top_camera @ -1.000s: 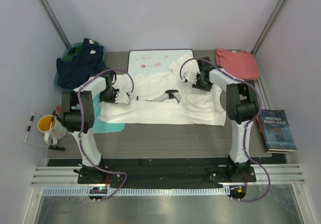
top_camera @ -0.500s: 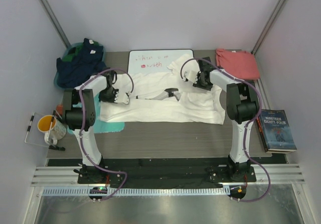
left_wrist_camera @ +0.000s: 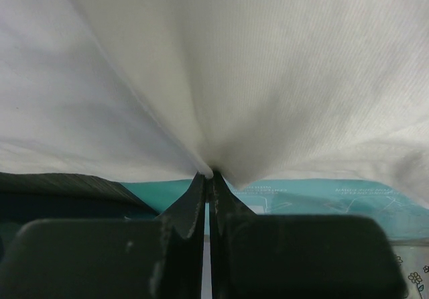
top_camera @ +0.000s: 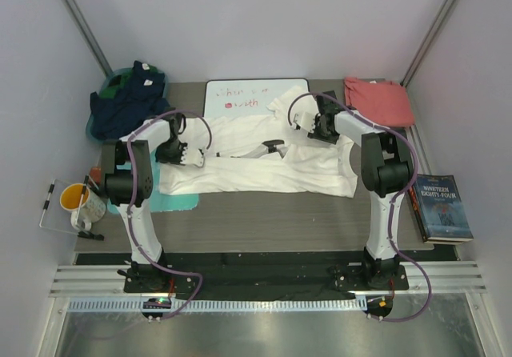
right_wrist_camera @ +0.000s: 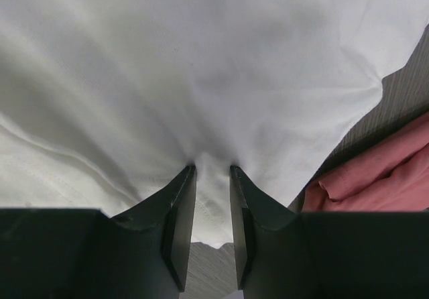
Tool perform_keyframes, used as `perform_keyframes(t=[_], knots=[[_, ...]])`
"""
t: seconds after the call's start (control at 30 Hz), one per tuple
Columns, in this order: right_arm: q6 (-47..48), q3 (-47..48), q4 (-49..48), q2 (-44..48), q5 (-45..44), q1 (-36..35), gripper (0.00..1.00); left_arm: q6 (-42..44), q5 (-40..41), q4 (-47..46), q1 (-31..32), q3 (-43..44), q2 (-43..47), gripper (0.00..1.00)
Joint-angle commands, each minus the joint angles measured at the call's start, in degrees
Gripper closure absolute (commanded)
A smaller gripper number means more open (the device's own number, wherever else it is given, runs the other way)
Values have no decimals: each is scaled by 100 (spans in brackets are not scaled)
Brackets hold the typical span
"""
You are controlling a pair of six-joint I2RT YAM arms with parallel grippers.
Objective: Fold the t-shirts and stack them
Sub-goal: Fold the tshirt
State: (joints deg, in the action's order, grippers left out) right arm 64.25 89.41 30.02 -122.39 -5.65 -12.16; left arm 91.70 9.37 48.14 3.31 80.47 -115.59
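Observation:
The cream-white t-shirt (top_camera: 264,165) lies spread across the middle of the table, its black-and-grey print (top_camera: 272,147) near the centre. My left gripper (top_camera: 198,157) is shut on a fold of its left part; in the left wrist view the white cloth (left_wrist_camera: 234,78) fans out from the closed tips (left_wrist_camera: 209,174). My right gripper (top_camera: 298,120) grips its upper right part; in the right wrist view the cloth (right_wrist_camera: 201,64) bunches between the narrow-set tips (right_wrist_camera: 212,170). The salmon-red t-shirt (top_camera: 378,101) lies folded at the back right and also shows in the right wrist view (right_wrist_camera: 395,171).
A whiteboard (top_camera: 240,97) with red scribbles lies under the shirt's far edge. A teal board (top_camera: 172,201) lies under its left corner. Dark blue clothes (top_camera: 128,101) sit in a basket at back left. A mug (top_camera: 80,205) stands left, a book (top_camera: 440,207) right.
Both grippers have pulled the cream-white shirt a little toward the far side. Its near edge has drawn back slightly from the front.

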Motion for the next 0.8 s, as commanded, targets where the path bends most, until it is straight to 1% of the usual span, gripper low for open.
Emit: perform_keyframes(t=[0.0, 0.17, 0.2, 0.23, 0.27, 0.3, 0.33, 0.37, 0.4, 0.43, 0.6, 0.7, 0.77], knots=[[-35, -187, 92, -101, -6, 118, 67, 6, 364, 187, -147, 171, -130, 100], [-62, -195, 92, -92, -6, 118, 66, -91, 303, 196, -155, 303, -165, 99], [-62, -195, 92, -84, -6, 118, 66, -126, 259, 239, -155, 329, -157, 97], [-70, -195, 83, -75, -6, 109, 65, -170, 224, 248, -155, 355, -131, 90], [-70, -195, 92, -66, -6, 109, 63, -196, 171, 266, -164, 417, -113, 63], [-79, -187, 92, -40, -6, 100, 58, -240, 66, 327, -164, 443, -87, 50], [-79, -195, 100, -13, -15, 100, 56, -240, 22, 371, -164, 470, -17, 42], [-97, -178, 92, 4, 2, 100, 55, -240, -22, 380, -155, 505, 19, 31], [-105, -187, 109, 31, 20, 100, 51, -240, -49, 389, -164, 505, 63, 27], [-132, -195, 109, 83, 20, 91, 50, -223, -66, 380, -155, 505, 141, 23], [-263, -169, 171, 329, 73, 74, 48, -232, -75, 354, -164, 645, 440, 22], [-299, -230, 311, 627, 169, 56, 48, -205, -461, 599, -155, 707, 756, 22], [-221, -353, 564, 890, 361, 47, 48, 39, -837, 845, -129, 576, 958, 24]])
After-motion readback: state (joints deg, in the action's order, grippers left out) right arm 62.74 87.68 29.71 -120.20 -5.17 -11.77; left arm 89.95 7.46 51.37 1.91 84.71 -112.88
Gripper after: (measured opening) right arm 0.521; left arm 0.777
